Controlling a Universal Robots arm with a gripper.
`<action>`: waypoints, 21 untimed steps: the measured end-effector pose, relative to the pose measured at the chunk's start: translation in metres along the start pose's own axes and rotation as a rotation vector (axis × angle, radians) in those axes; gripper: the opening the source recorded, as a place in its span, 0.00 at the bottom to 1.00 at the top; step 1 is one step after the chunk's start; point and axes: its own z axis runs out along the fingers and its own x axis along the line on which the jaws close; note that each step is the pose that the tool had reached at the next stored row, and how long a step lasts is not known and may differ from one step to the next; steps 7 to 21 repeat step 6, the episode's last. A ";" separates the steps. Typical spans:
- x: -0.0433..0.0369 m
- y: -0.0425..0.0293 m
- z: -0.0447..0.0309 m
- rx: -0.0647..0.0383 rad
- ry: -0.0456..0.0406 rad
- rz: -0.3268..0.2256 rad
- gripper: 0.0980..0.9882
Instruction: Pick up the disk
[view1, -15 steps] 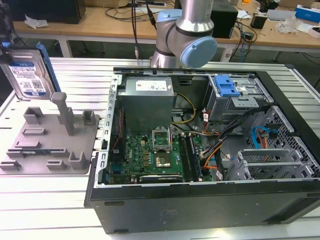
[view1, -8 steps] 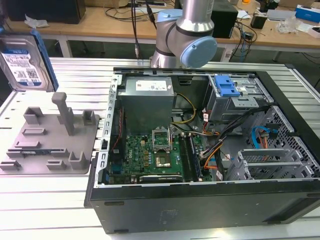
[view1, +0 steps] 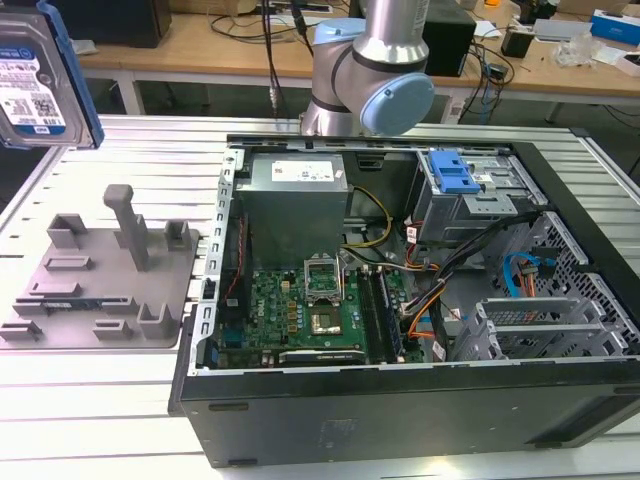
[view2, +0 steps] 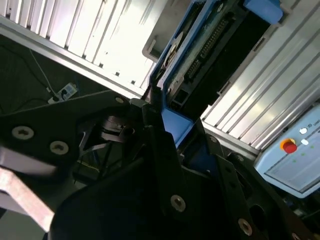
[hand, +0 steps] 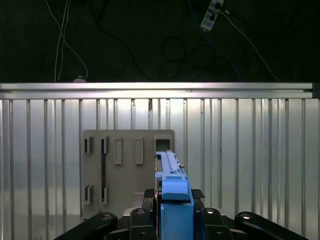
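The disk (view1: 35, 85), silver with a blue-and-white label and blue side rails, hangs in the air at the exterior view's far left, high above the slatted table. In the first wrist view the disk (hand: 170, 172) stands on edge, its blue rail clamped between my gripper's (hand: 173, 200) black fingers. The second wrist view shows the disk (view2: 210, 45) from its connector side, with my gripper (view2: 176, 134) shut on its blue rail. It touches nothing else.
The grey slotted plastic tray (view1: 100, 275) lies on the table (view1: 90, 420) below the disk, also seen as the tray (hand: 125, 165) beneath my gripper. An open computer case (view1: 400, 300) with a blue-handled drive cage (view1: 455, 175) sits to the exterior view's right. The arm's base (view1: 370, 70) stands behind it.
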 end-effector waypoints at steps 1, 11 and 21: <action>0.0000 0.0000 0.0000 0.000 -0.0001 0.000 0.30; 0.0000 0.0000 -0.0001 0.000 -0.0004 0.000 0.30; 0.0000 0.0000 -0.0001 0.000 -0.0004 0.000 0.30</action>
